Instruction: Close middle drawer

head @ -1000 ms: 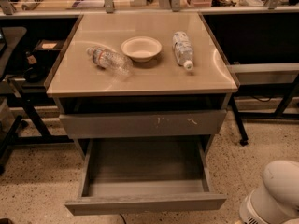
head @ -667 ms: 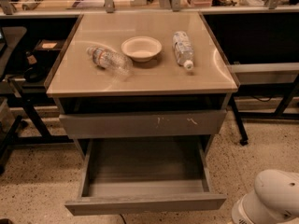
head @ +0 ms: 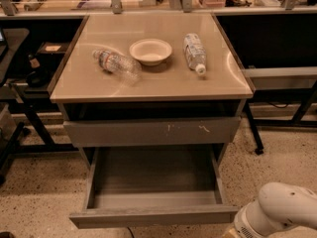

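Note:
The middle drawer [head: 153, 216] is pulled far out at the bottom of the cabinet. It has a plain grey front and a shallow, empty grey tray [head: 153, 180]. Above it sits a taller grey drawer front with white scratch marks [head: 151, 131], which is shut. A white rounded arm segment [head: 277, 213] shows in the lower right corner, just right of the open drawer's front corner. My gripper itself is out of view, below or behind that segment.
The tan cabinet top [head: 163, 83] holds a white bowl [head: 150, 50], a clear bottle lying to its left [head: 116, 63] and a white-capped bottle lying to its right [head: 194, 51]. Dark shelves and table legs flank the cabinet. The floor is speckled.
The white arm segment has shifted a little left and lower in the corner. The open drawer and the things on the top have not moved.

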### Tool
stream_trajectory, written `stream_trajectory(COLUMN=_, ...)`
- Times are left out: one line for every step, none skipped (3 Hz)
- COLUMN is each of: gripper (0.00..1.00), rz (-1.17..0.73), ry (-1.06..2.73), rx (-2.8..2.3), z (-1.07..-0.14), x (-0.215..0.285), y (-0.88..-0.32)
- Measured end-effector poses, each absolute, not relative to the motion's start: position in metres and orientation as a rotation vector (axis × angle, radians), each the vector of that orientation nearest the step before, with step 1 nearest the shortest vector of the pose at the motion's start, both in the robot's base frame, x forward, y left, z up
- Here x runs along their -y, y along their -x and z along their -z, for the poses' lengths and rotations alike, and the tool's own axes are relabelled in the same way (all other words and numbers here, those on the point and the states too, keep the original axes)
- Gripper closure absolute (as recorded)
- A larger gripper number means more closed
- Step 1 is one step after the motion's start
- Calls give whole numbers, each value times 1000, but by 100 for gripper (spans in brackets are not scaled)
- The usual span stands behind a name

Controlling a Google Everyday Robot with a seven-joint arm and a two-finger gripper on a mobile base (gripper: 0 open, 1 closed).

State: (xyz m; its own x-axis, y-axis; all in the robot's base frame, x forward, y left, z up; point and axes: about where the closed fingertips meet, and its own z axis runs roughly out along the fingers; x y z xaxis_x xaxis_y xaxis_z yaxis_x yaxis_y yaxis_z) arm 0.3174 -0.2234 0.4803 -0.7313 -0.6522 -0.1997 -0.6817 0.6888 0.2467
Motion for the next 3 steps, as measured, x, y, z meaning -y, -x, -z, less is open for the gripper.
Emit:
stream_trajectory(gripper=100, rz=-519, ry=1125, rx=-2761, z=-462, x=212, y=-330)
stream_trajectory(gripper=100, rz=-527, ry=1127, rx=-2761, z=-460, x=211, y=-330)
stream_trajectory(gripper=100, rz=-528, ry=1102, rx=-2743, z=-448, x=205, y=-333)
